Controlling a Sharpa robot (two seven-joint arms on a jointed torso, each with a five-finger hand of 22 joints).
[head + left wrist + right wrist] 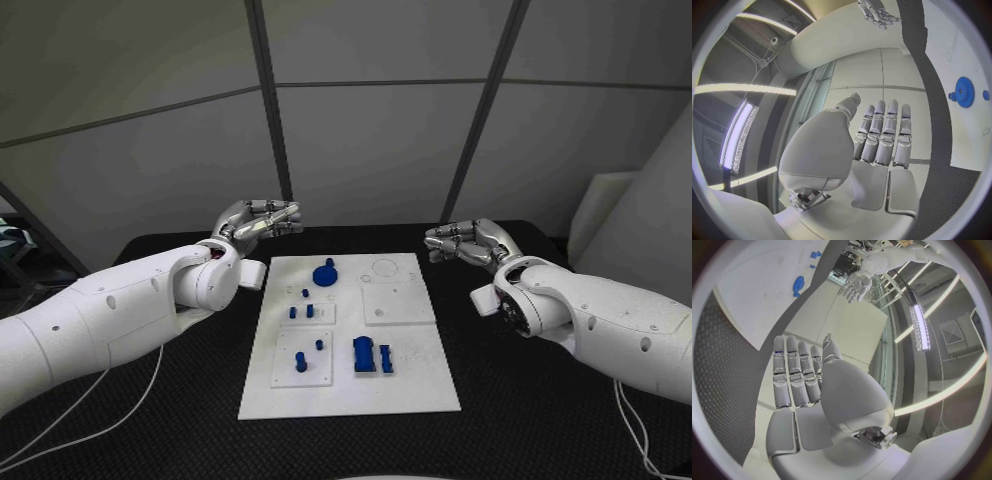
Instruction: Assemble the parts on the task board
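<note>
The white task board [407, 385] lies mid-table. On it stand a blue gear-like part [326, 272], several small blue pegs [303, 312] and a taller blue block [365, 354]. My left hand [257, 222] hovers off the board's far left corner, holding nothing. My right hand [464, 241] hovers off the far right corner, also holding nothing. In the left wrist view the left hand [879, 135] has its fingers stretched out, with the blue gear-like part [963, 91] beyond them. In the right wrist view the right hand [801, 372] is likewise stretched out, and the gear-like part [798, 286] lies ahead.
The black table [534, 410] surrounds the board. Grey wall panels [375, 150] stand behind its far edge. A raised white square plate [397, 300] and shallow round recesses [387, 268] sit on the board's right half.
</note>
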